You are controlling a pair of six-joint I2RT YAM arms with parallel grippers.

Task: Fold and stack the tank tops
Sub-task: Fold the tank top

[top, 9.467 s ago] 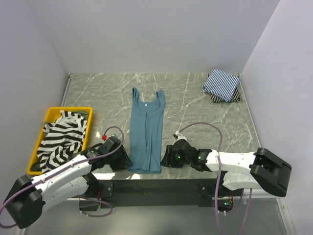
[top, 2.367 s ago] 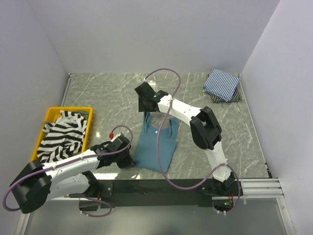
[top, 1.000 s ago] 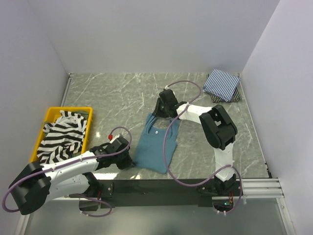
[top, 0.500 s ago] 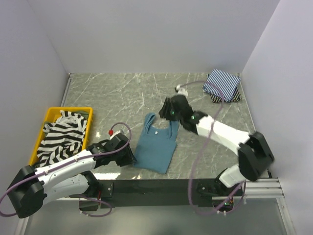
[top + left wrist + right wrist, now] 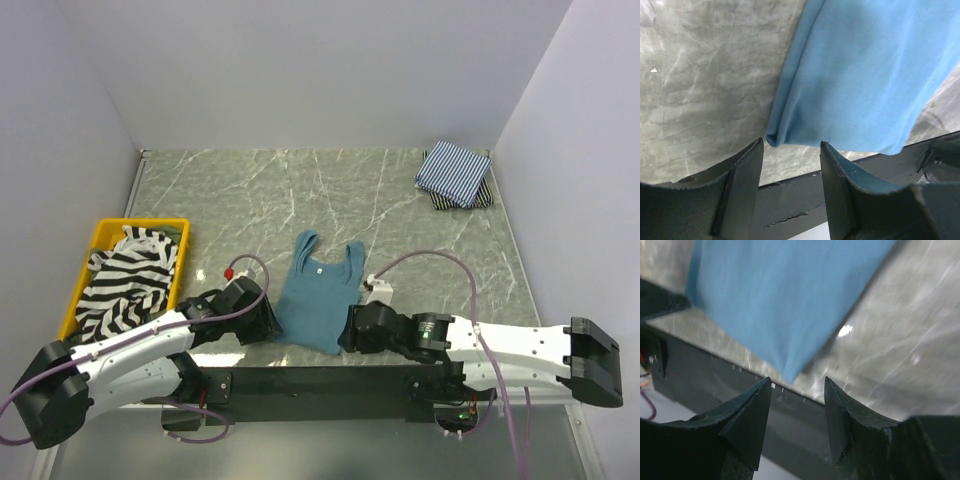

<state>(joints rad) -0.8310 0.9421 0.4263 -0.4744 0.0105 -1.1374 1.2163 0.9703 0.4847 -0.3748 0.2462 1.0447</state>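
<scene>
Top external | teal top (image 5: 312,295) ×1 (folded) | stack (image 5: 455,172) ×2 | left fingers (image 5: 735,195), right fingers (image 5: 747,422) spread

No text, brand or number can be read anywhere. The small white neck label (image 5: 313,268) on the teal-blue tank top (image 5: 312,300) is too small to read.

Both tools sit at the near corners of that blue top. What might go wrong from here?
1. The teal tank top is doubled over; the open left tool or right tool might pinch only one layer, undoing the fold.
2. Its near corners lie close to the table's front edge, so a finger could strike the black rail there.
</scene>
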